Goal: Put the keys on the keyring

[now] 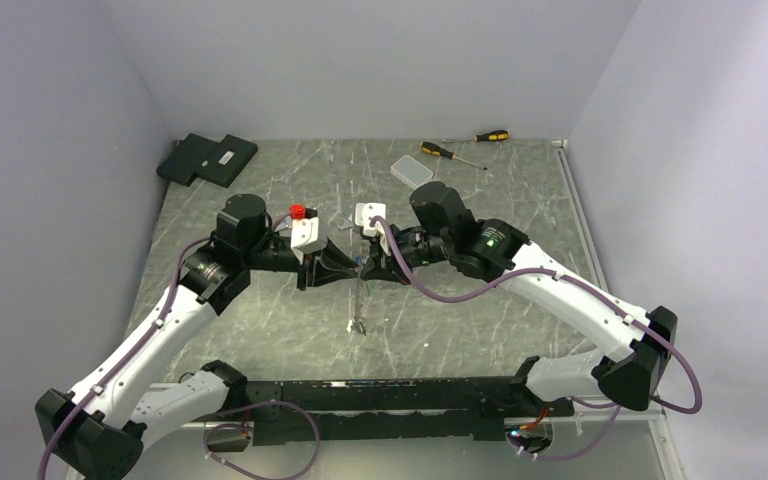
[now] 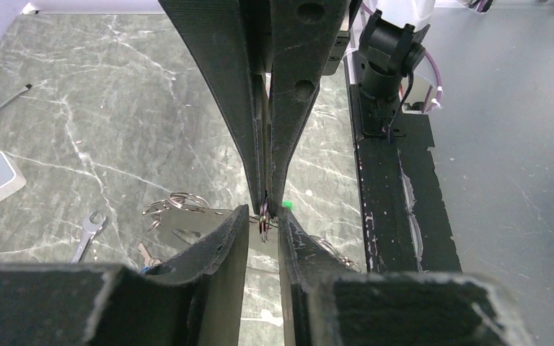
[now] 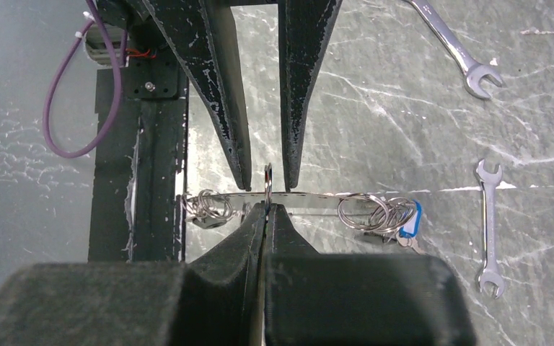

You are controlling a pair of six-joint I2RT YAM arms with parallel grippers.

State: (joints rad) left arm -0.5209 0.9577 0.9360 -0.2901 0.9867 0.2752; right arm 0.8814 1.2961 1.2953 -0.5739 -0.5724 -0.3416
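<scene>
My two grippers meet tip to tip above the middle of the table. The right gripper is shut on a small metal ring standing on edge. The left gripper is narrowly open, one finger on each side of that ring without pinching it. The keyring, a thin pale band, runs across just under the tips, with clusters of rings at both ends. A key with a blue tag hangs at one end. A green tag shows by the tips.
Two silver spanners lie on the marble table beside the band. A clear plastic box and two screwdrivers lie at the back. Black flat blocks sit at the back left. The black base rail runs along the near edge.
</scene>
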